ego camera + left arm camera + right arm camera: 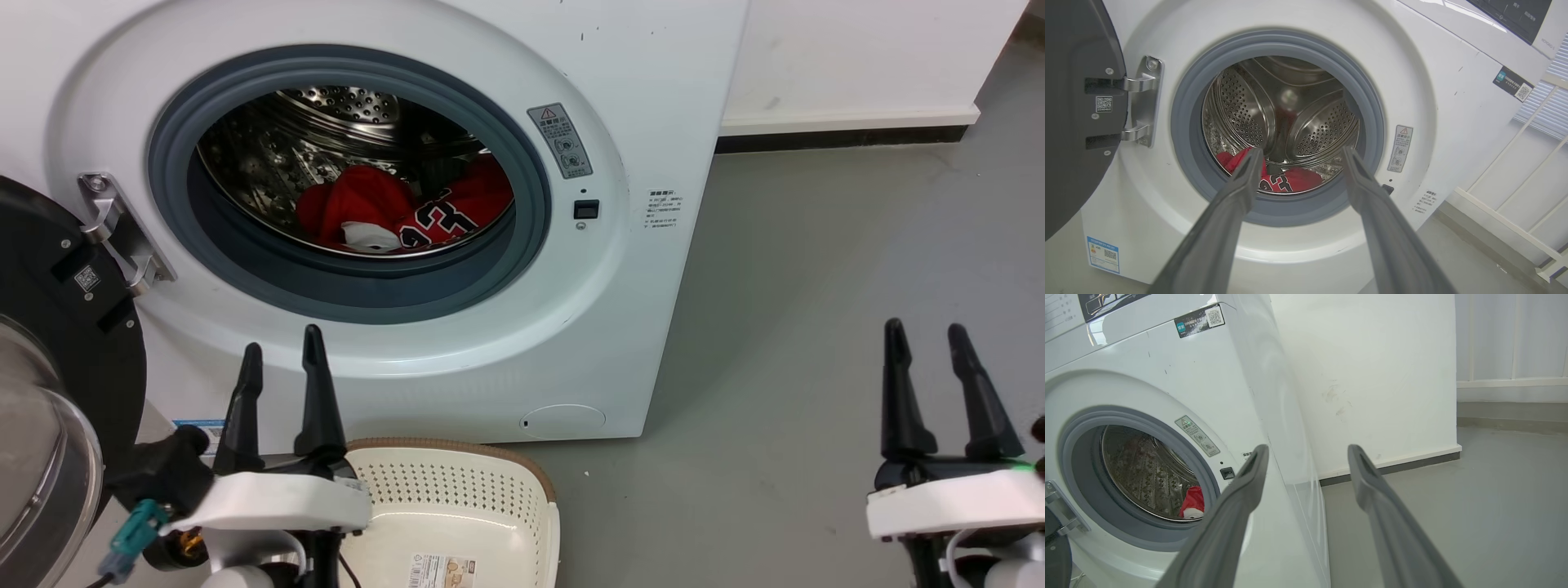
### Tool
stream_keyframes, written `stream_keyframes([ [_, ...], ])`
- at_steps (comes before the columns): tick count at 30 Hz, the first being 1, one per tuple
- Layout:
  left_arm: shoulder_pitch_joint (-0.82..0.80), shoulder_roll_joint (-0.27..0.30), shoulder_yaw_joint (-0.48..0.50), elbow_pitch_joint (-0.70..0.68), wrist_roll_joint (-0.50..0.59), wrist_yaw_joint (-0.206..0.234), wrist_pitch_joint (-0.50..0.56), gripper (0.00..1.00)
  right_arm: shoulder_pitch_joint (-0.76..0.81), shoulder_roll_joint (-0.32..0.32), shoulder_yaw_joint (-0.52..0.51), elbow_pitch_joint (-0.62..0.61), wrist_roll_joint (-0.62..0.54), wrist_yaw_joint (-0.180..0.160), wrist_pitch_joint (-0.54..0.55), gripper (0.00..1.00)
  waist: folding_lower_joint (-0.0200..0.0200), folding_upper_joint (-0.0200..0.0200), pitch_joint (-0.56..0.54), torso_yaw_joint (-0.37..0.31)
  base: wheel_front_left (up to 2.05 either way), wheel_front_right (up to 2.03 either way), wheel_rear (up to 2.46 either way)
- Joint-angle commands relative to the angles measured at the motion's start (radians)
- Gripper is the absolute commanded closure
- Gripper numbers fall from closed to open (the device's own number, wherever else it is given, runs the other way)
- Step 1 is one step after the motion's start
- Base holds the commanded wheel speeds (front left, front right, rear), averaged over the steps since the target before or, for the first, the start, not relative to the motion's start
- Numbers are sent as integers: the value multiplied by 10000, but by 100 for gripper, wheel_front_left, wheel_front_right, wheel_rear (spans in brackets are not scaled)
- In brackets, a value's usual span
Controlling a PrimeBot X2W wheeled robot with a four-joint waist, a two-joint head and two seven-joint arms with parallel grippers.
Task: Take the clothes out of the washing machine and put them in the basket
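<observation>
Bright, even indoor light; all three feeds are usable.
You get a soft shadow on the floor (735,343) right of the washing machine (653,98), specular glints off the steel drum (1241,110), and glare on the top panel (1126,322). Both wrist feeds bow straight lines at the edges. The left gripper (1301,151) and right gripper (1308,448) go soft near the lens.

Jersey (445,222): black-and-white numerals, reading 23.
Washing machine (653,82) front: warning-triangle sticker (560,140), print too small to read; blue QR sticker (1103,254) at lower corner.
Door (1077,134): QR-code label (1104,104).
Basket (457,490) floor: printed label (441,572), illegible.
</observation>
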Motion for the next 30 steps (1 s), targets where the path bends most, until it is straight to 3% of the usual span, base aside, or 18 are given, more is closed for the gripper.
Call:
stream_keyframes([
  [1,57,55,-111,-74,370,114,-102,0,136,-10,89,22,-317,0,-100,0,-1,0,-2,0,0,0,0],
  [12,254,306,-668,944,1436,611,-374,0,294,-9,469,355,-1555,0,-373,0,-1,0,-15,-63,0,0,0],
  [23,124,749,-1588,795,2691,894,-641,0,420,-5,523,785,-2564,-2,-647,0,-1,0,0,-81,0,0,0],
  [30,242,721,-1727,872,2857,751,-796,0,462,-4,580,902,-2751,-2,-793,0,-1,0,21,-73,0,0,0],
])
